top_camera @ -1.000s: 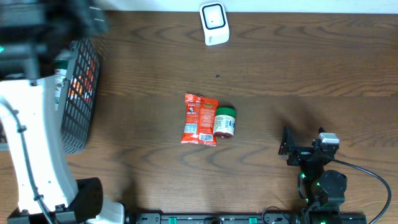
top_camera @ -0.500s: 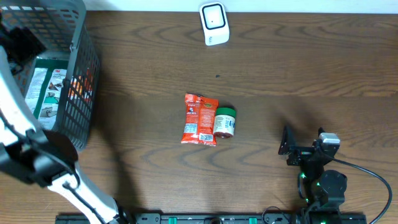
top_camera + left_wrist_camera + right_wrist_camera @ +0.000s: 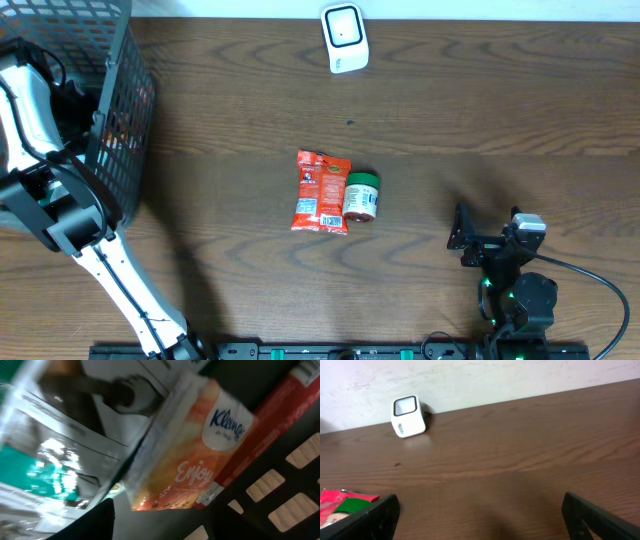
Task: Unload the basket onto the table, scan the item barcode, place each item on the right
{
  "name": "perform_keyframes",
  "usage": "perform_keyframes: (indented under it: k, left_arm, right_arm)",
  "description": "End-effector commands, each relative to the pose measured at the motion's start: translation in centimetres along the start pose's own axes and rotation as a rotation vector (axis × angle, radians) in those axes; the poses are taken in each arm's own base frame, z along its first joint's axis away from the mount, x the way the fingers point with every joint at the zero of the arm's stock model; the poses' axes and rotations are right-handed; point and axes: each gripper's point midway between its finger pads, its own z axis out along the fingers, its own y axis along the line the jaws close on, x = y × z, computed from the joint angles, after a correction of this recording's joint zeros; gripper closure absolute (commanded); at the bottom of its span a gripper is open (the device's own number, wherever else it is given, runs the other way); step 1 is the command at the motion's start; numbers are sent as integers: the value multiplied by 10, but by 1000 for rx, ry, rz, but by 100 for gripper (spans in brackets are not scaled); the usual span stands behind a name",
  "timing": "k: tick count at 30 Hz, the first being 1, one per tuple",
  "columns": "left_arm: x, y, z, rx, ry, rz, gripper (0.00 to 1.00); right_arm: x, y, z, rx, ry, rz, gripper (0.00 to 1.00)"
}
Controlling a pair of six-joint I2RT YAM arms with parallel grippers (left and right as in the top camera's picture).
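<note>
The Kleenex pack (image 3: 192, 455) lies in the basket (image 3: 125, 150), close under my left pincer (image 3: 72, 102); its spread I cannot tell. I judge this the pick. Next: grip, lift, present the barcode to the scanner (image 3: 345, 38). Right pincer (image 3: 480, 510) stands wide.

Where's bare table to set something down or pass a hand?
Free: the strip between basket and red snack packet; the right side, from scanner down to the right arm; the front edge below the packet. Crowded: the basket, left arm inside it, and the centre, where the green-lidded jar sits against the packet.
</note>
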Motion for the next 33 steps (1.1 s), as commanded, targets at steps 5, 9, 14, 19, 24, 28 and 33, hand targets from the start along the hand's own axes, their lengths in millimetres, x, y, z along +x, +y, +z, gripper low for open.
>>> perform_keyframes:
  k: [5, 9, 14, 19, 24, 28, 33]
  left_arm:
    - [2, -2, 15, 35, 42, 33, 45]
    - [2, -3, 15, 36, 42, 33, 57]
    - [3, -2, 15, 32, 46, 50, 67]
    - [-8, -10, -20, 42, -63, 48, 49]
    - [-38, -29, -118, 74, -407, 113, 36]
    - [-51, -31, -147, 61, -529, 131, 29]
    - [-63, -16, -112, -16, -482, 158, 25]
  right_arm:
    - [1, 0, 0, -2, 4, 18, 1]
    - [1, 0, 0, -1, 5, 18, 1]
    - [1, 0, 0, -1, 5, 18, 1]
    - [1, 0, 0, -1, 5, 18, 1]
    - [2, 0, 0, -1, 6, 18, 1]
    - [2, 0, 0, -1, 7, 18, 1]
    - [2, 0, 0, -1, 8, 18, 1]
